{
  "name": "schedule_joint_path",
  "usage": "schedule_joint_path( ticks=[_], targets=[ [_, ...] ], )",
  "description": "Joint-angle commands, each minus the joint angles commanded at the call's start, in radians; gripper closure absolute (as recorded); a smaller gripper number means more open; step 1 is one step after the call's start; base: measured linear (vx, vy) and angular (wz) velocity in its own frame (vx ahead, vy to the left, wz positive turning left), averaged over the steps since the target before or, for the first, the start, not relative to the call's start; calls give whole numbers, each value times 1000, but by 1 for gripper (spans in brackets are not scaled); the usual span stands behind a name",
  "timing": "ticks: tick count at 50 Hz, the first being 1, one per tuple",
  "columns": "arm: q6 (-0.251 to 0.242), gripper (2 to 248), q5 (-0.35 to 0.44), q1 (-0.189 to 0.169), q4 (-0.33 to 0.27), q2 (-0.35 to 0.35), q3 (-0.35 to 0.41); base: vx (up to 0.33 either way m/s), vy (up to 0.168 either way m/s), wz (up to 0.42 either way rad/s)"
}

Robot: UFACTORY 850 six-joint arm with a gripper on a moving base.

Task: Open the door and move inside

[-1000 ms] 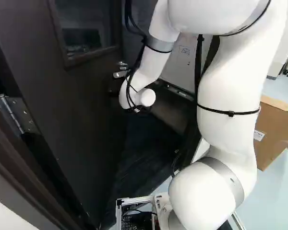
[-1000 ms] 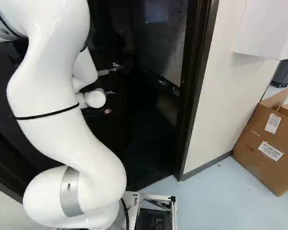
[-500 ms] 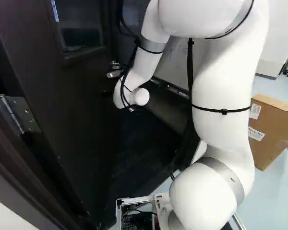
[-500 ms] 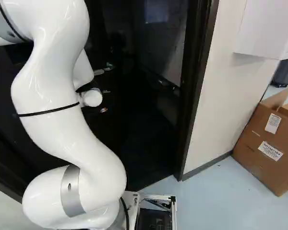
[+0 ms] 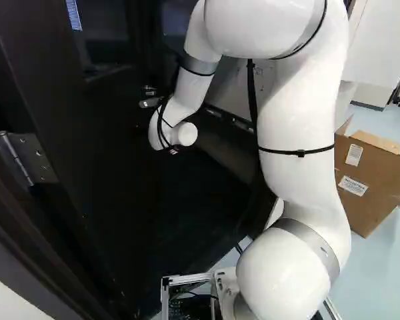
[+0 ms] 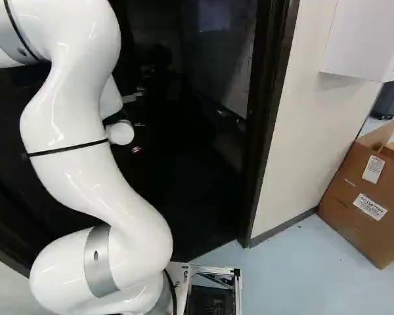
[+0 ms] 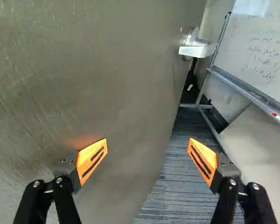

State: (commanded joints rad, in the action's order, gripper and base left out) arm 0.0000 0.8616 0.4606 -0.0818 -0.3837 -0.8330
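Note:
The dark door stands ajar, its hinge at the far left of the left base view. Its lever handle shows just beyond my white wrist, which hides the gripper's fingers in both base views. In the wrist view the gripper is open with nothing held. One orange pad lies close to the door's face, casting an orange glow there; whether it touches, I cannot tell. The other finger is over the opening beside the door's edge. The silver handle is farther ahead, clear of both fingers.
The door frame bounds the doorway right of my arm in the right base view, joining a pale wall. Cardboard box on the floor outside. Past the door, a whiteboard on a metal stand stands over dark carpet.
The door has swung farther inward, its handle and window shifting left in the left base view. My wrist has moved left along with it. The base has not moved.

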Motion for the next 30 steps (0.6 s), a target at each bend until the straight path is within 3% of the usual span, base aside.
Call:
schedule_joint_path(
  ticks=[30],
  targets=[
    [0, 3, 0, 68, 29, -79, -99, 0, 0, 0]
  ],
)
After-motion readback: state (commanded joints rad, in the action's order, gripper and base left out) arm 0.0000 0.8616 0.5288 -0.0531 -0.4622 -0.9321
